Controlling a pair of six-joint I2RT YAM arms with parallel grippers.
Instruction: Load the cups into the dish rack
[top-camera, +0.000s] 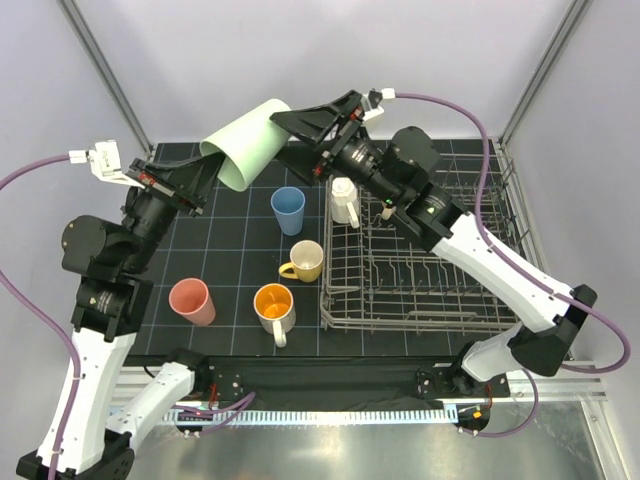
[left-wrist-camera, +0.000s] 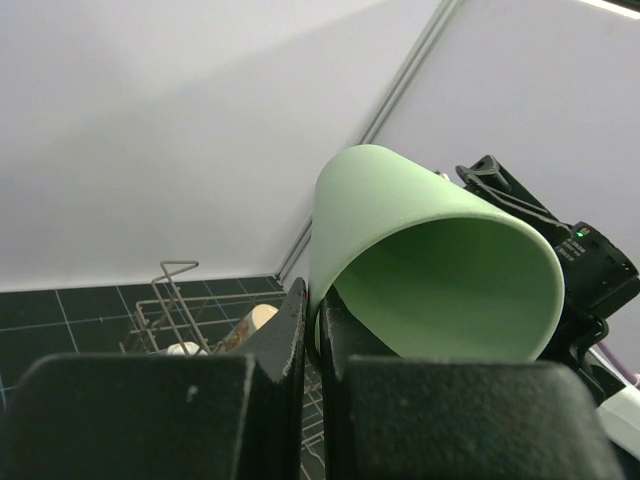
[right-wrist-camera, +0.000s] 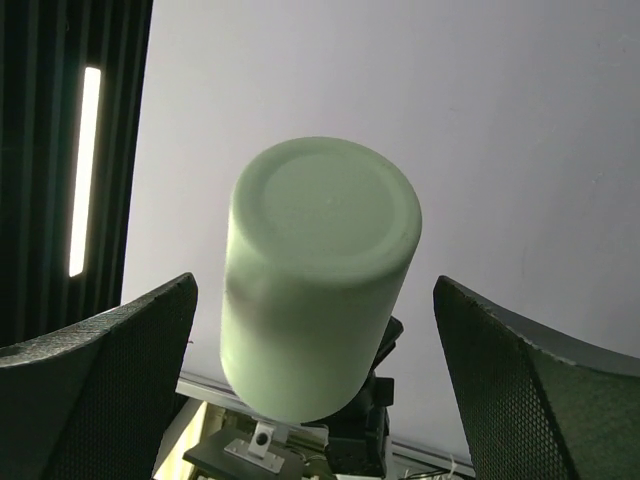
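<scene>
Left fingers pinched on rim of pale green cup, cup aloft and tilted, mouth toward 7 o'clock; right fingers spread wide either side of its base, apart from it; on table at 9 o'clock of dish rack: blue cup, yellow mug, orange-lined mug, pink cup; white mug at rack's 10 o'clock corner.
</scene>
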